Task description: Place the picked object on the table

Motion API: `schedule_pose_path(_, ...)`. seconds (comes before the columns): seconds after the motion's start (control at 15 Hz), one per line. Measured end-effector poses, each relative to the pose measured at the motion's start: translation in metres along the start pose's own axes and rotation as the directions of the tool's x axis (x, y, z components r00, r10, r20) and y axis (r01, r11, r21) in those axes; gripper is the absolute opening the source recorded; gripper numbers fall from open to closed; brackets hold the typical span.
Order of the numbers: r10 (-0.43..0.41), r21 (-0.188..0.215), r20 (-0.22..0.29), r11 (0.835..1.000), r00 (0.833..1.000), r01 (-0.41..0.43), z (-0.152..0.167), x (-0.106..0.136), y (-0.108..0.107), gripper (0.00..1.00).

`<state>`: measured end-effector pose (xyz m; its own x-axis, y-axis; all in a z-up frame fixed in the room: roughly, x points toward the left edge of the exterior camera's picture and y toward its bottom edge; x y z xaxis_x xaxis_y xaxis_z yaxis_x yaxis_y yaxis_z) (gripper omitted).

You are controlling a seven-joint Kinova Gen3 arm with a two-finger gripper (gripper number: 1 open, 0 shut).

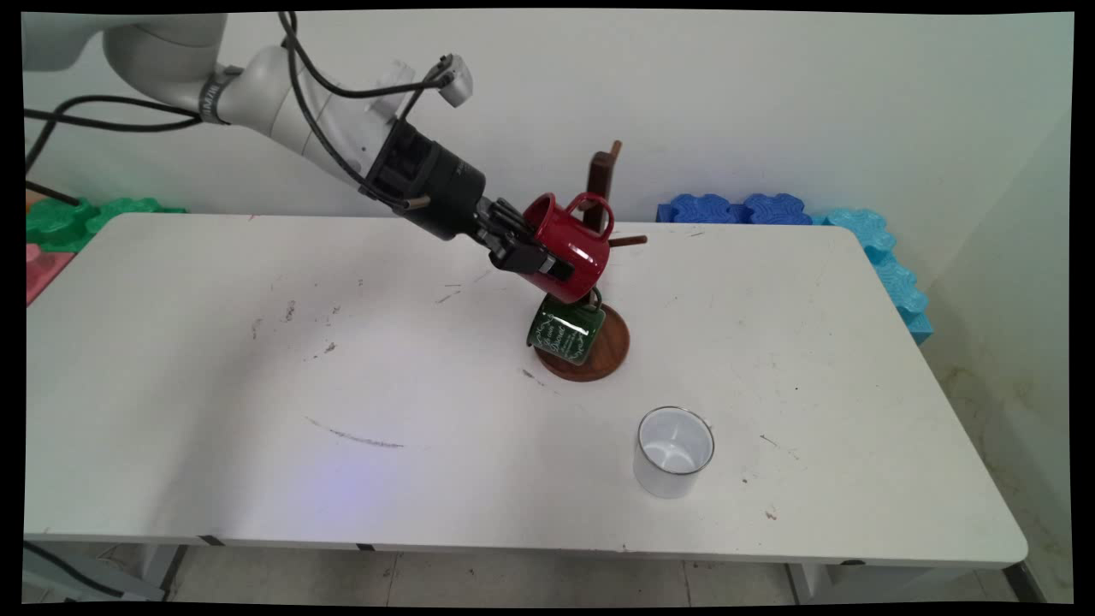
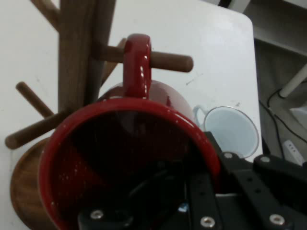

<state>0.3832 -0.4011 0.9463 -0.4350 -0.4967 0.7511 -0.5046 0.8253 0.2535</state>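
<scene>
Coming in from the left, the gripper (image 1: 532,253) has its fingers clamped on the rim of a red mug (image 1: 571,248), one inside and one outside, tipping its mouth toward the arm so the handle sits at a peg of the wooden mug tree (image 1: 605,180). A green mug (image 1: 565,332) hangs low over the tree's base, and a white mug (image 1: 673,451) stands upright on the bench (image 1: 214,411), nearer and to the right.

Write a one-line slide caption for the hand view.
Gripper clamps the red mug's rim, its handle looped over a peg of the wooden mug tree; a white mug stands beyond.
</scene>
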Motion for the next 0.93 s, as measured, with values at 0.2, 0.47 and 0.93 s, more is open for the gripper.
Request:
schedule_pose_path(0.2, -0.001, 0.000, 0.002, 1.000, 1.000, 0.001, 0.0014, 0.0007, -0.0004, 0.00)
schedule_pose_path(0.47, -0.003, 0.001, 0.003, 1.000, 1.000, 0.003, 0.0024, 0.0012, -0.0007, 0.00)
schedule_pose_path(0.93, -0.004, 0.001, 0.002, 1.000, 1.000, 0.004, 0.0017, 0.0045, 0.0011, 0.00)
